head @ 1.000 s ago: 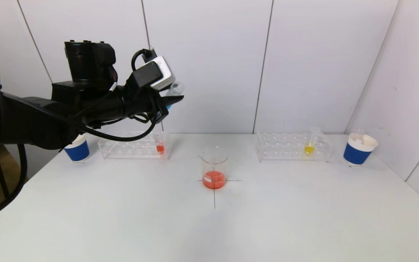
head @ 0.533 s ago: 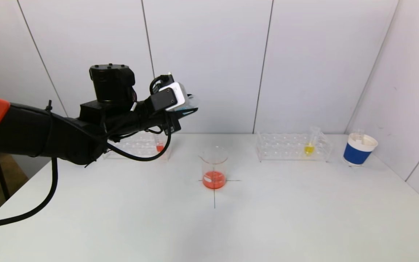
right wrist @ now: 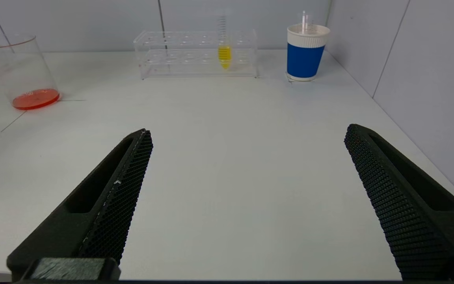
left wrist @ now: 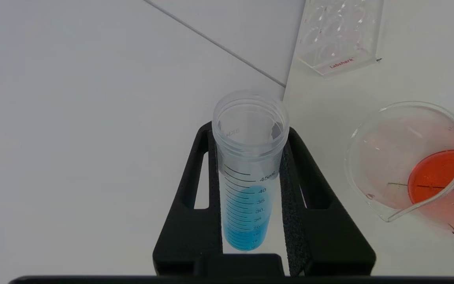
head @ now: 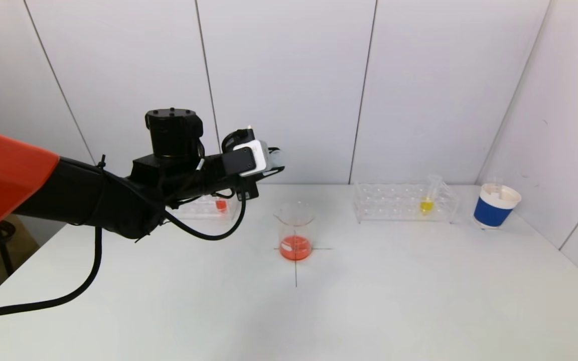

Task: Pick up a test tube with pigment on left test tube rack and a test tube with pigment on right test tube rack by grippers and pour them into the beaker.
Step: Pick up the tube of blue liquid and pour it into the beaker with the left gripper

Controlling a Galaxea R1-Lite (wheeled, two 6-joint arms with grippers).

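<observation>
Now the left gripper point(left wrist: 250, 189) clamps the blue test tube point(left wrist: 248, 177) at ten o'clock of the beaker point(head: 295, 231), unpoured; right gripper point(right wrist: 246, 197) hangs empty, jaws wide, yellow tube point(head: 426, 204) still racked.

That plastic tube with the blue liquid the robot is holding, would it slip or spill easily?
The tube probably stays put: the left gripper clamps it between padded fingers. It has no cap and lies tilted, so more tipping would likely spill it. Partly filled, it seems light.

left rack point(head: 203, 206) half behind arm, beaker point(left wrist: 412, 161) cropped
</observation>
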